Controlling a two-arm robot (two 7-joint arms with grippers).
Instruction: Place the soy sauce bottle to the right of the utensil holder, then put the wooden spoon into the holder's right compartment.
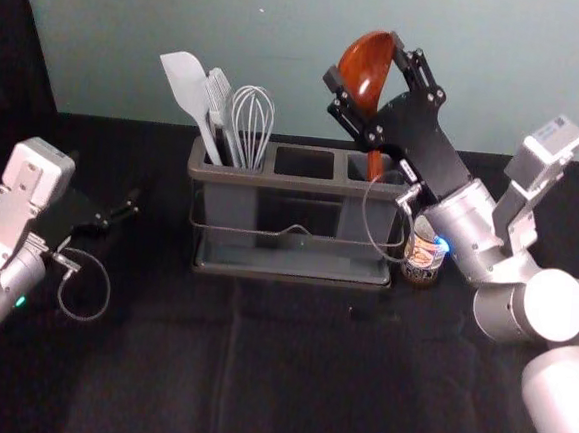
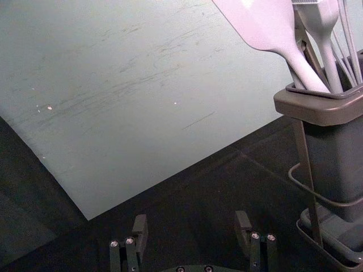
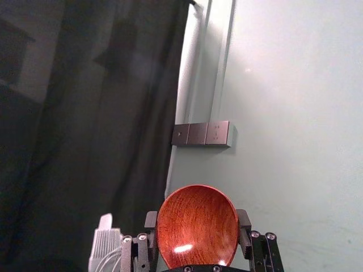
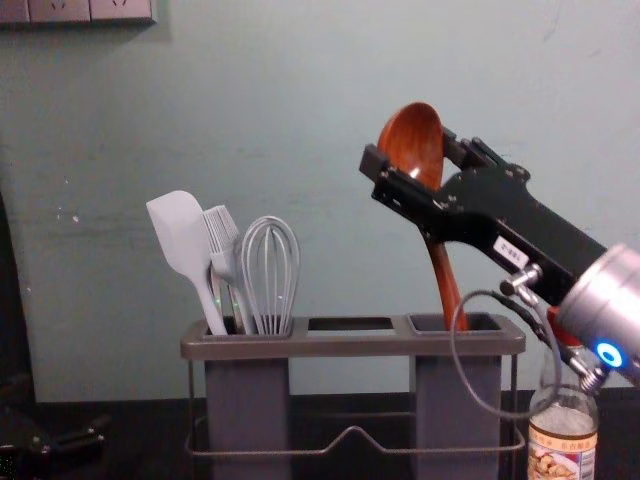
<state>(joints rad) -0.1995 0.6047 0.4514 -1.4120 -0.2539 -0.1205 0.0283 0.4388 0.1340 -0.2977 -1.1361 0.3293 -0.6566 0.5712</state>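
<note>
My right gripper is shut on the bowl of the wooden spoon, above the right part of the utensil holder. In the right wrist view, the spoon's bowl fills the gap between the fingertips of the right gripper. The chest view shows the spoon's handle slanting down into the holder's right compartment; its lower end is hidden inside. The soy sauce bottle stands just right of the holder, partly behind the right arm. Left of the holder, my left gripper is open and empty, its fingers apart.
A white spatula, a brush and a whisk stand in the holder's left compartment. Behind the black-covered table rises a pale wall. A cable loop hangs from the right wrist beside the bottle.
</note>
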